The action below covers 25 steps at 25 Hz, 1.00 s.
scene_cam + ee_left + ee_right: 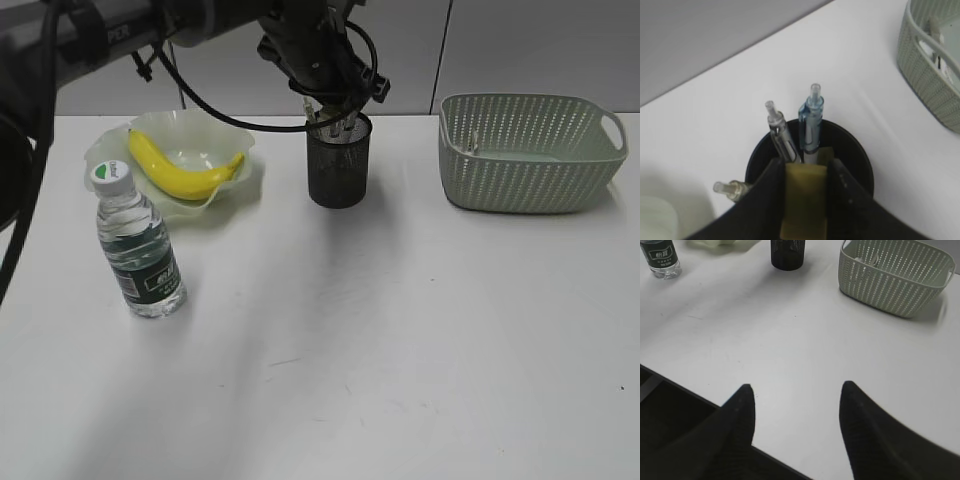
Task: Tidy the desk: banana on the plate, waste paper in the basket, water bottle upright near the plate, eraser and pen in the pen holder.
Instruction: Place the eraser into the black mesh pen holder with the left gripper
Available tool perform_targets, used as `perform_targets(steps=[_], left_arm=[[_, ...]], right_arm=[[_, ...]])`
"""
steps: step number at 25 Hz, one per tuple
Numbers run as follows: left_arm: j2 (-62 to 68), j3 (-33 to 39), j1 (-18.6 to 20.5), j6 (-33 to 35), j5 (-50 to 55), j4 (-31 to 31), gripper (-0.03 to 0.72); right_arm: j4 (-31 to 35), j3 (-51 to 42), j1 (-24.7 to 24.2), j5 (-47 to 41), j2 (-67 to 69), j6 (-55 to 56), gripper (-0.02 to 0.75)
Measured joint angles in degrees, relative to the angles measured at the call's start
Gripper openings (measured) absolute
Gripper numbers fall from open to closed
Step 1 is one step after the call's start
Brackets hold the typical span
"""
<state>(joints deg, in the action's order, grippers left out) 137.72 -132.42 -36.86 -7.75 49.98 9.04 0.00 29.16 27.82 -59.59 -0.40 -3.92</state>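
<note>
The left gripper (805, 175) reaches down from above, its fingers (771, 192) clamped on something between them; the right gripper (796, 395) hangs higher, fingers parted and empty.

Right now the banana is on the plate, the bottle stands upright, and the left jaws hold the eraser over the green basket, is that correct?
Not quite: the left gripper holds the eraser over the black pen holder, not the basket, as the left wrist view shows. The banana does lie on the plate, and the bottle stands upright.
</note>
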Motion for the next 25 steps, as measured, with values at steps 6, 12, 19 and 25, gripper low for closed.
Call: perform_targets(steps=[6,12,19,25], left_arm=[[1.5,0.0,0.2,0.0,0.5,-0.4,0.187],[1.5,0.0,0.2,0.0,-1.1,-0.5,0.410],[-0.5,0.0,0.0,0.0,-0.1,-0.6,0.453],[-7.5,0.0,0.0,0.0,9.1,-1.0,0.454]], right_arm=[[0.0,0.0,0.0,0.0,0.0,0.0,0.435],[0.0,0.0,0.0,0.0,0.0,0.0,0.435],[0.0,0.0,0.0,0.0,0.0,0.0,0.435],[0.0,0.0,0.0,0.0,0.0,0.0,0.435]])
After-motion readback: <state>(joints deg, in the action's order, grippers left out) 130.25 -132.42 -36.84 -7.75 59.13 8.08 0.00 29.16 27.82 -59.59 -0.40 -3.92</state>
